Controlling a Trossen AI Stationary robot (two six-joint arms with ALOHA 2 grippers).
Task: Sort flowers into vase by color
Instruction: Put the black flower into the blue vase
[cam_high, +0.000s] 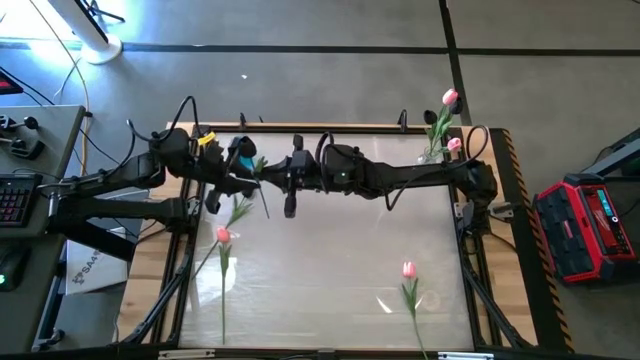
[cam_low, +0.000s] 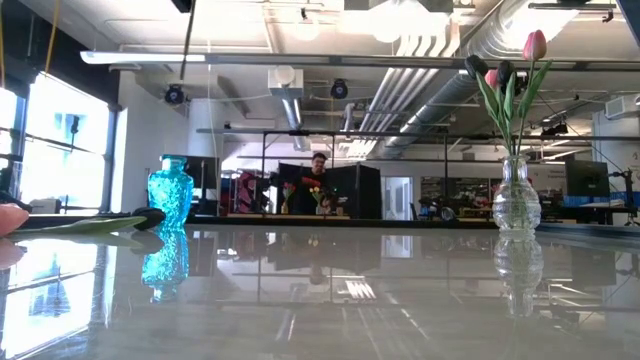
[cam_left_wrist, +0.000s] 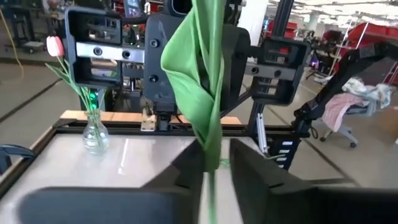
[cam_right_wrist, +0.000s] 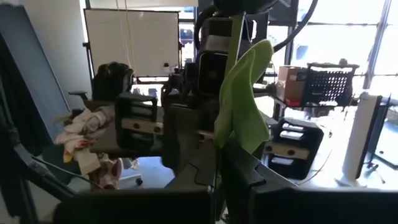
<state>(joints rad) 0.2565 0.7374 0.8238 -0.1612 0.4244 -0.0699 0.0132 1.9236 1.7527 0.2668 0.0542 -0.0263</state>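
Two pink flowers lie loose on the near surface, two fill the clear vase, while both tools, left tool and right tool, meet at one stem.

Both arms reach inward, meeting high at mid-rear; left gripper and right gripper face each other, right jaws pinched, left jaws slightly open.

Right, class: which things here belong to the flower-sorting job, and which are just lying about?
Job: flower stem in right gripper, left gripper beside it, above the table; clear vase; blue vase; loose pink tulips.
Lying about: red case; keyboard.
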